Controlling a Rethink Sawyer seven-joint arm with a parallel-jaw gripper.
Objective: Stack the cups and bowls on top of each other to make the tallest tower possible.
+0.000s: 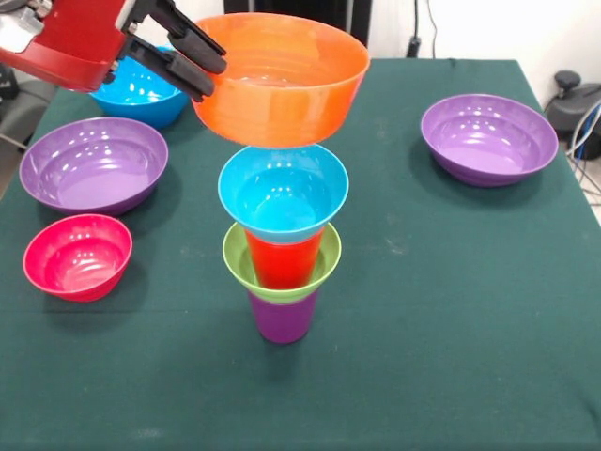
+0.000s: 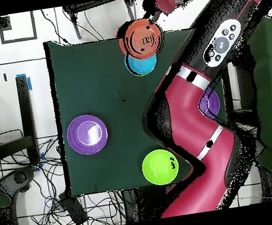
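Orange bowl (image 1: 282, 80): clenched at its rim by gripper (image 1: 195, 58), poised just above tower (image 1: 282, 249) mid-worktop (image 1: 451, 301). Step: placing. Next: centre over blue bowl (image 1: 284, 193), lower, release.

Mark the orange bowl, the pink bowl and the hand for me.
orange bowl (image 1: 282, 80), front view, outer wall.
pink bowl (image 1: 77, 256), front view, inside bottom.
hand (image 1: 208, 66), front view, between its fingertips at the orange rim.

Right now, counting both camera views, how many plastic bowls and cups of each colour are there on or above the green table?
Purple round plastic bowls: 2
Blue round plastic bowls: 2
Lime green round plastic bowls: 2
Pink round plastic bowl: 1
Orange round plastic bowl: 1
Red tapered plastic cup: 1
Purple tapered plastic cup: 1
Total: 10
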